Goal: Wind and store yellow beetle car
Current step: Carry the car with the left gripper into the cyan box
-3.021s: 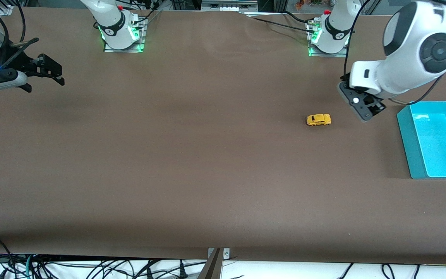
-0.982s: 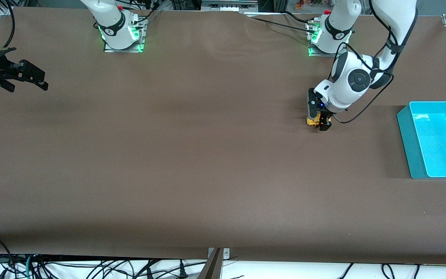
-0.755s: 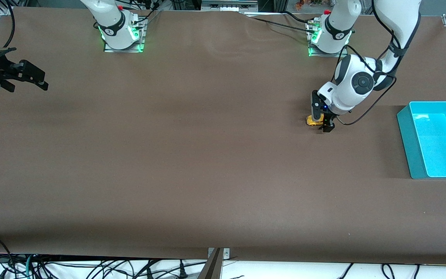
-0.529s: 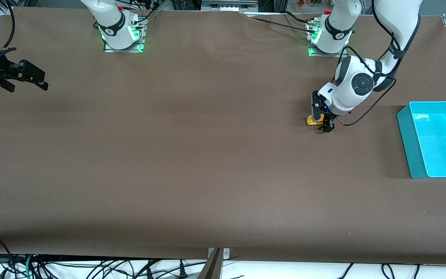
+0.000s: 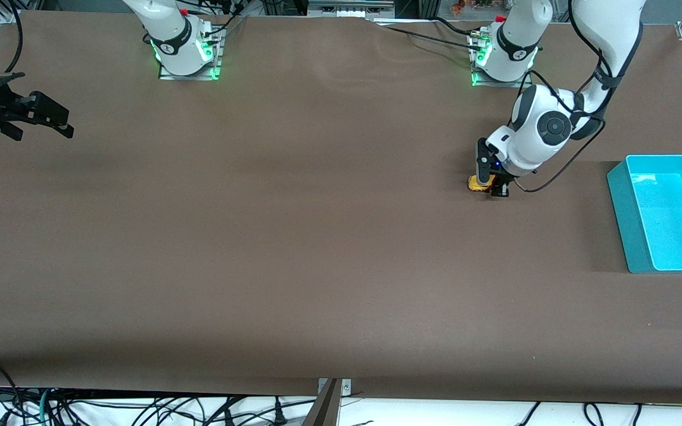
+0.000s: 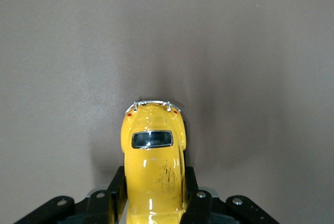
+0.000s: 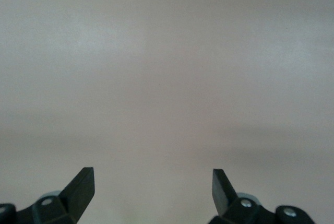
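The yellow beetle car stands on the brown table toward the left arm's end, mostly covered by the gripper. My left gripper is down at the table with both fingers pressed against the car's sides. In the left wrist view the car sits between the black fingers, its rear window and bumper pointing away from the wrist. My right gripper waits open and empty above the table's edge at the right arm's end; the right wrist view shows its spread fingertips over bare surface.
A teal bin stands at the left arm's end of the table, beside the car and a little nearer to the front camera. The arm bases stand along the back edge. Cables hang below the front edge.
My left arm came down from above the bin's side onto the car and its fingers closed on the car's sides. The car stays at its spot. The right gripper drew slightly outward.
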Available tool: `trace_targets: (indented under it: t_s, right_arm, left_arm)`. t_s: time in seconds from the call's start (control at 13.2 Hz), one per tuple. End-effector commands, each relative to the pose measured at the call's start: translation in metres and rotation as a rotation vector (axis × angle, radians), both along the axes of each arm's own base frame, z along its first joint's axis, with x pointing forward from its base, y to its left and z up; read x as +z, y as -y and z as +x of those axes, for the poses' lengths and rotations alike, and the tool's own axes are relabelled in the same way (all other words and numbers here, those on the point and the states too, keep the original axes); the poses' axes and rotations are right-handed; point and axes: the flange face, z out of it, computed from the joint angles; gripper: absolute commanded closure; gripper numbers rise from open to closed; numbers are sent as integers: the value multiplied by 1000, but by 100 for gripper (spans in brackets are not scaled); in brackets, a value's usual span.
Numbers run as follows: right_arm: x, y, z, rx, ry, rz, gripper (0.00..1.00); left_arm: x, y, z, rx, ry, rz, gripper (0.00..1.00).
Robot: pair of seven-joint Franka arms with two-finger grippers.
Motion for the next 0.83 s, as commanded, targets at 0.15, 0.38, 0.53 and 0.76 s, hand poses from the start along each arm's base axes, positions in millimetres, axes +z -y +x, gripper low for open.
trace_targets:
  t_s: [0.15,0.38,0.53,0.76]
  right_arm:
    - [7,0,2,-9,-2,-7,0]
    - [7,0,2,-9,-2,-7,0]
    - [6,0,2,-9,-4,-7,0]
    - [6,0,2,-10,-4,-7,0]
  left_arm:
    - [50,-31,22,-24,-8,31,72]
    - [105,-57,64,9,-109,47,72]
    - [152,-91,93,64,-165,51,72]
    - [173,-166,135,67,-217,3,71]
